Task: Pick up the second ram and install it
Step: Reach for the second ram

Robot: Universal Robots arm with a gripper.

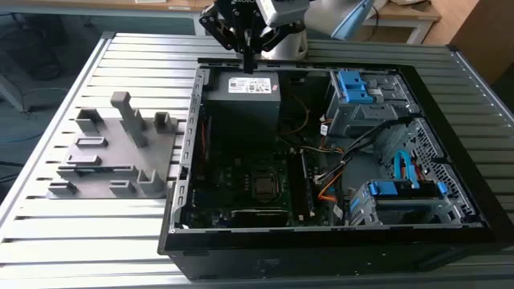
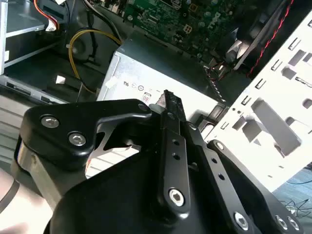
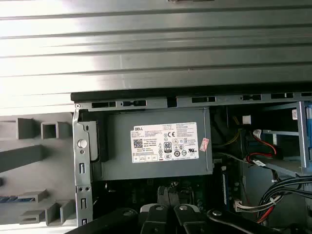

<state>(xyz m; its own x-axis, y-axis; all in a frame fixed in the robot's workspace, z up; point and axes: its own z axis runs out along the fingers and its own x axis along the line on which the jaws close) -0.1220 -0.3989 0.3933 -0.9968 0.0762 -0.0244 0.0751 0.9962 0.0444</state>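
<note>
Hanging over the power supply at the back edge of the open computer case, the pincer is shut on nothing. Neither the pick-up nor the seating looks done: the second ram is well apart from the motherboard. A grey holder block stands on the bench beside the case

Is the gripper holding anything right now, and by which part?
No, nothing. The gripper hangs over the grey power supply inside the open computer case, shut and empty.
</note>
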